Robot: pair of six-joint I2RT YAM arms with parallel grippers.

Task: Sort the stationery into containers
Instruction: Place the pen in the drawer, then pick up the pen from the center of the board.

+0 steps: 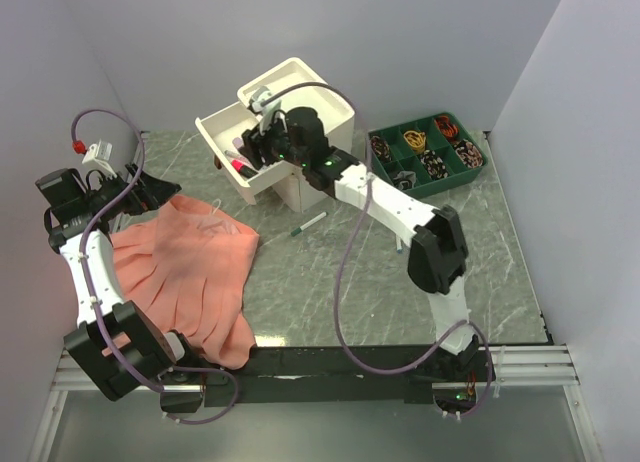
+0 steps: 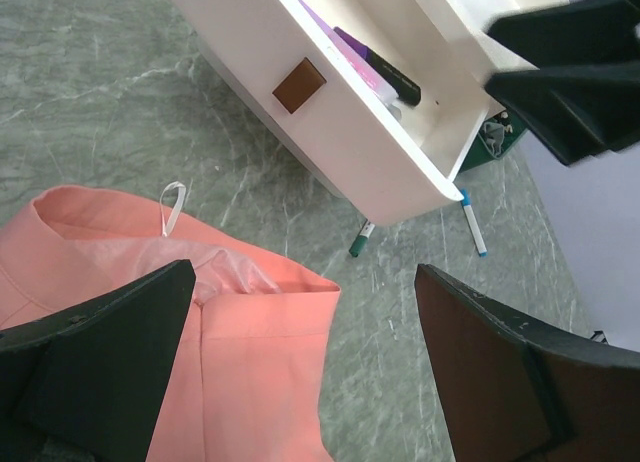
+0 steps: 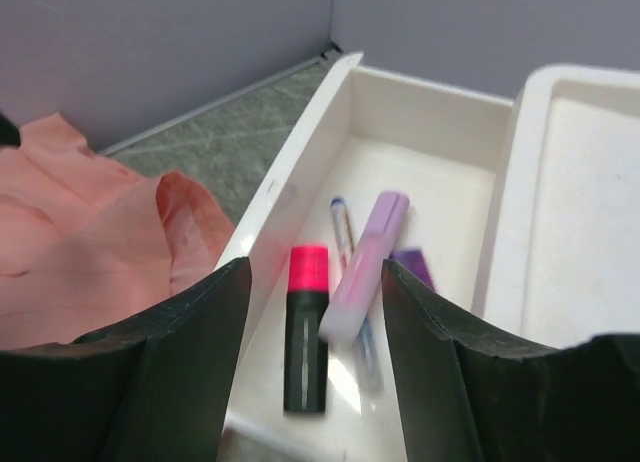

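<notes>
Bolted at the bottom of the overhead view, the two arms reach up over the marbled table. The left gripper hangs at the far edge of a salmon cloth, and the right gripper is over the pulled-out drawer of the cream cabinet, where a pink highlighter lies. A green-capped marker rests on the table just in front of the cabinet; a green tray of small items sits to the right. From the left wrist, the left gripper stands wide with nothing between its fingers, above the cloth and its white loop. Beyond it, the drawer with its brown handle holds highlighters, and the green-capped marker and a blue-capped pen lie on the table beside it. From the right wrist, the right gripper is parted and grips nothing; below it, on the drawer floor, lie the pink highlighter, a lilac highlighter and a thin pen.
</notes>
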